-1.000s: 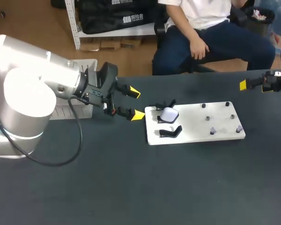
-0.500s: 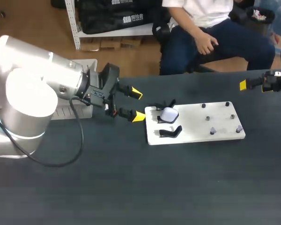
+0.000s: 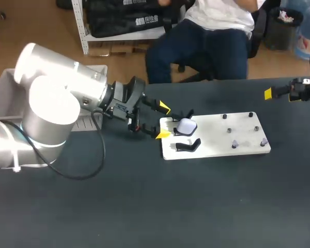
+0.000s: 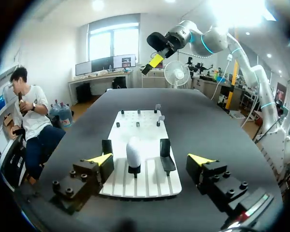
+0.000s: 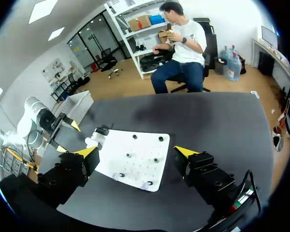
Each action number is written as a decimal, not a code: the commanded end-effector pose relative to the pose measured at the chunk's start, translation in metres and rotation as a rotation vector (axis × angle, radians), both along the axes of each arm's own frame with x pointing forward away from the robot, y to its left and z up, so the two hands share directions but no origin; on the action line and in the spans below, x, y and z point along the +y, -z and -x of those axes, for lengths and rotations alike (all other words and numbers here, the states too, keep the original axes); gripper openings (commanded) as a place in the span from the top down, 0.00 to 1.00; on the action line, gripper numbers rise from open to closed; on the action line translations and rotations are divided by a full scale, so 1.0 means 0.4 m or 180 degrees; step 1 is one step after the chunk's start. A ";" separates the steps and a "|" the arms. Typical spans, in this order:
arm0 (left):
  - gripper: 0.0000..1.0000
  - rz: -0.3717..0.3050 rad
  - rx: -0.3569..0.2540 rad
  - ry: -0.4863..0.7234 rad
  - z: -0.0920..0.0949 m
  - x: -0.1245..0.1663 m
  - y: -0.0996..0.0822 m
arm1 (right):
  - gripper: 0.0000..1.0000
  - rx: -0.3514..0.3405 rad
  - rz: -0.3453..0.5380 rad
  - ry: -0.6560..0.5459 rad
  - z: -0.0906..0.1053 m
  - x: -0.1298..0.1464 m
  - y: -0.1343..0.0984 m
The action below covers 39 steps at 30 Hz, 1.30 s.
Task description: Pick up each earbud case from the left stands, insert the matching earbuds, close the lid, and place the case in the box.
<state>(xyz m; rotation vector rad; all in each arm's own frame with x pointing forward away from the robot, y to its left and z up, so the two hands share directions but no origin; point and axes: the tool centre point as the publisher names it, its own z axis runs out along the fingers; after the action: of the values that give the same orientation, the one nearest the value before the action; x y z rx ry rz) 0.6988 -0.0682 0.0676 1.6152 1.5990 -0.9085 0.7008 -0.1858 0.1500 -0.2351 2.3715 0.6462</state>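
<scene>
A white earbud case (image 3: 186, 125) sits on the middle black stand at the left end of a white board (image 3: 217, 150). Black stands (image 3: 188, 145) flank it, and these carry nothing. My left gripper (image 3: 164, 122) is open at the board's left edge, just short of the case. In the left wrist view the case (image 4: 133, 152) stands upright ahead of the gripper (image 4: 151, 159), roughly centred between the spread fingers and untouched. My right gripper (image 5: 136, 152) is open and empty, hanging off the board's right end (image 3: 271, 94). The white box (image 3: 88, 122) lies behind my left arm.
Several short dark pegs (image 3: 229, 130) stud the right half of the board. Two small pale pieces (image 3: 235, 144) stand on pegs near its front right corner. Dark tabletop (image 3: 160, 206) stretches in front of the board.
My left arm has swung right, bringing its open gripper from the bare table up to the board's left edge by the case. The right arm has kept still.
</scene>
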 end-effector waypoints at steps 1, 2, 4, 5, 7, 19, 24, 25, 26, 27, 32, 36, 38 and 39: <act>0.00 0.0019 0.0076 0.0134 -0.032 -0.023 0.032 | 0.00 0.0000 0.0000 -0.0003 0.000 -0.001 0.001; 0.00 0.0030 0.0080 0.0143 -0.034 -0.025 0.035 | 0.00 0.0000 0.0000 -0.0003 0.000 -0.001 0.001; 0.00 0.0039 0.0085 0.0163 -0.039 -0.031 0.043 | 0.00 0.0000 0.0000 -0.0003 0.000 -0.001 0.001; 0.00 0.0041 0.0083 0.0170 -0.040 -0.033 0.046 | 0.00 0.0000 0.0000 -0.0003 0.000 -0.001 0.001; 0.00 0.0055 0.0080 0.0184 -0.044 -0.038 0.052 | 0.00 0.0000 0.0000 -0.0003 0.000 -0.001 0.001; 0.00 0.0081 0.0159 0.0175 -0.053 -0.084 0.089 | 0.00 0.0000 0.0000 -0.0003 0.000 -0.001 0.001; 0.00 0.0088 0.0166 0.0104 -0.055 -0.092 0.094 | 0.00 0.0000 0.0000 -0.0003 0.000 -0.001 0.001; 0.00 0.0097 0.0170 0.0084 -0.054 -0.094 0.095 | 0.00 0.0000 0.0000 -0.0003 0.000 -0.001 0.001; 0.00 0.0101 0.0173 0.0071 -0.055 -0.096 0.097 | 0.00 0.0000 0.0000 -0.0003 0.000 -0.001 0.001; 0.00 0.0112 0.0176 0.0068 -0.055 -0.099 0.100 | 0.00 0.0000 0.0000 -0.0003 0.000 -0.001 0.001; 0.10 0.0144 0.0206 0.0054 -0.057 -0.110 0.108 | 0.00 0.0000 0.0000 -0.0003 0.000 -0.001 0.001; 0.21 0.0169 0.0247 0.0066 -0.061 -0.118 0.118 | 0.00 0.0000 0.0000 -0.0003 0.000 -0.001 0.001; 0.25 0.0173 0.0261 0.0061 -0.063 -0.121 0.123 | 0.00 0.0000 0.0000 -0.0003 0.000 -0.001 0.001; 0.26 0.0176 0.0270 0.0058 -0.065 -0.123 0.124 | 0.00 0.0000 0.0000 -0.0003 0.000 -0.001 0.001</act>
<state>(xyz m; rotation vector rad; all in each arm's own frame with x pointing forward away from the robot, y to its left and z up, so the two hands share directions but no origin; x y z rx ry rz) 0.7199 -0.1141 0.0222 1.5735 1.6069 -1.0270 0.7008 -0.1858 0.1500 -0.2351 2.3715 0.6462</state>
